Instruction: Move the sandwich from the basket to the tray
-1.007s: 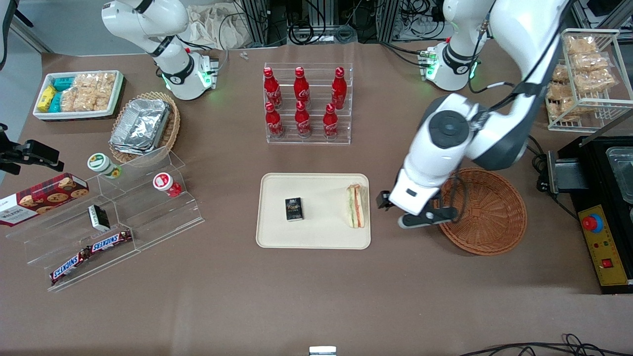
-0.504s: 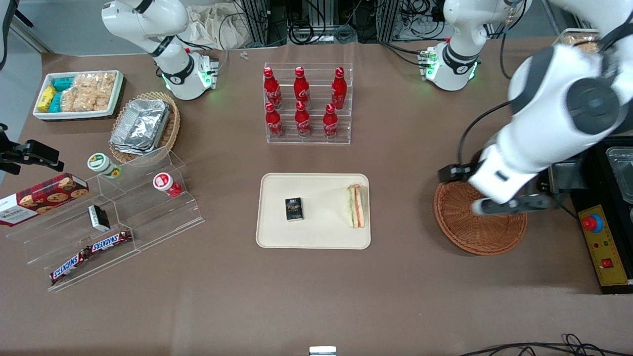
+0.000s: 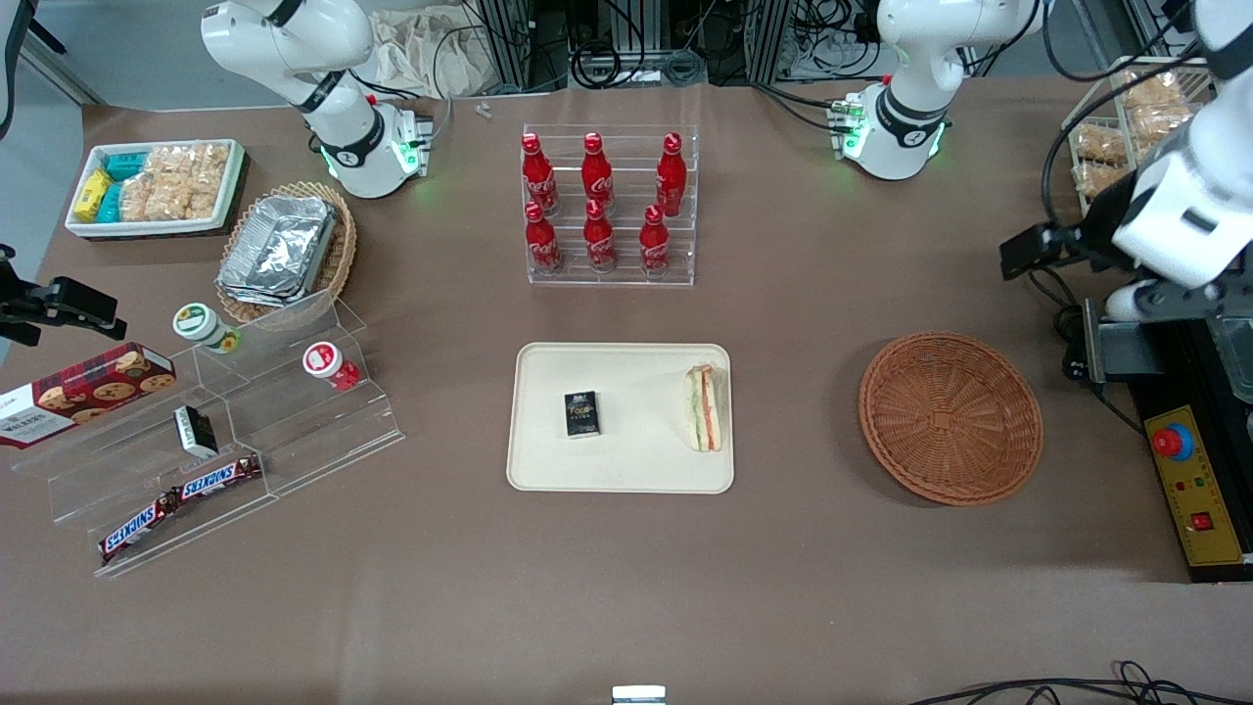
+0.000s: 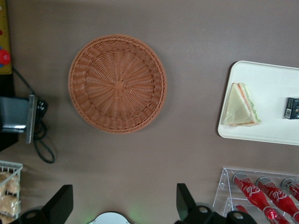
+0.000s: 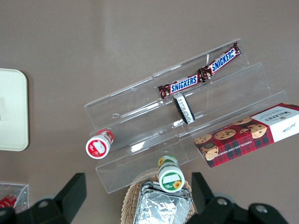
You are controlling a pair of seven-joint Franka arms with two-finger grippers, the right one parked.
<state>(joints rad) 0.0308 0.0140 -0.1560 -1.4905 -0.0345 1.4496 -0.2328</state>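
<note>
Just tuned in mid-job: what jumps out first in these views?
The sandwich lies on the tray beside a small black box, at the tray's edge nearest the basket, which holds nothing. The gripper hangs open high above the table toward the working arm's end, gripping nothing. Six red cola bottles stand in a clear rack, farther from the camera than the tray.

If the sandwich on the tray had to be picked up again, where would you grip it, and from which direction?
Probably from straight above, closing across the bread faces near the wedge's thick middle. The sandwich lies along the tray edge nearest the basket, filling edge showing upward in the front view, well apart from the small black box. The tool hangs open, high toward the working arm's end.
</note>
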